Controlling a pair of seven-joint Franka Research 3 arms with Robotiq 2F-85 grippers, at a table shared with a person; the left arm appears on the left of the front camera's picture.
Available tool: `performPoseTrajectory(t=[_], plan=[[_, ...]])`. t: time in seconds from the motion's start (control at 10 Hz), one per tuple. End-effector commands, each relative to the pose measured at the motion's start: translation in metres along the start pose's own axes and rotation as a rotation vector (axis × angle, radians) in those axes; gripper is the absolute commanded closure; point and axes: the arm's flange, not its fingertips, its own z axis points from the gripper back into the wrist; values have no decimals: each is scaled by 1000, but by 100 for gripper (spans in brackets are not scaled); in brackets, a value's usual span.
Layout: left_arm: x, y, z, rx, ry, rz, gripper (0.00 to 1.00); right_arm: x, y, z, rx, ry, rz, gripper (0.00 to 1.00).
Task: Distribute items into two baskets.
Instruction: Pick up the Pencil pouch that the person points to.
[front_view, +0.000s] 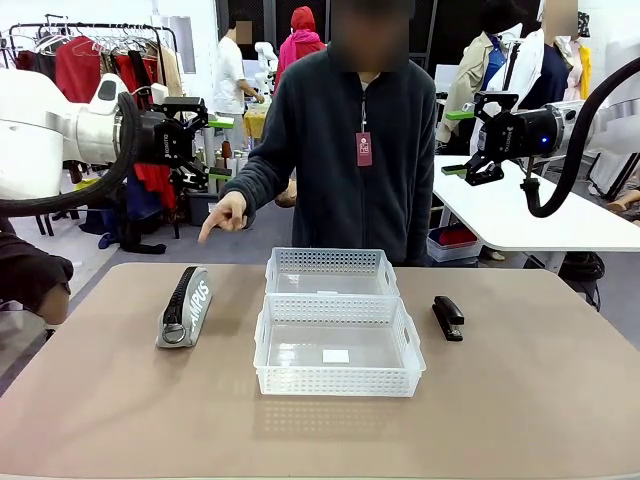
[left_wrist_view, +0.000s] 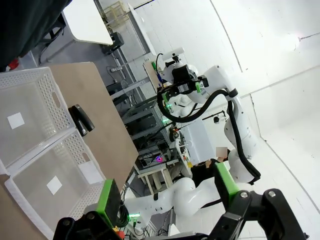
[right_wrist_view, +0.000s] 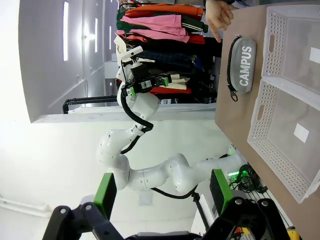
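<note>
Baskets first: you have two rectangular ones of white translucent plastic with lattice-punched walls, set mid-worktop, one basket (front_view: 330, 261) toward the far edge and the other basket (front_view: 338, 380) toward the near edge. They look to touch along their long sides, though the angle leaves that unsure. The nearer shows a white label (front_view: 336, 356) on its smooth floor. Both items lie outside them on the tan worktop (front_view: 520, 400): the soft, oblong grey fabric pouch (front_view: 185, 306) on the left-edge side, the small hard black stapler (front_view: 448, 317) on the right-edge side. A person's hand (front_view: 225, 215) points down beyond the far edge. Your left gripper (front_view: 220, 148) and right gripper (front_view: 456, 142) hang high past the far corners, jaws spread wide, gripping nothing.
</note>
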Motion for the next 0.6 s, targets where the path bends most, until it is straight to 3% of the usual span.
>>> performPoseTrajectory(t=[0.0,0.5], plan=[[1,0,1,4,-5,5,0,0,1,0,0,0,-9,0],[1,0,1,4,-5,5,0,0,1,0,0,0,-9,0]])
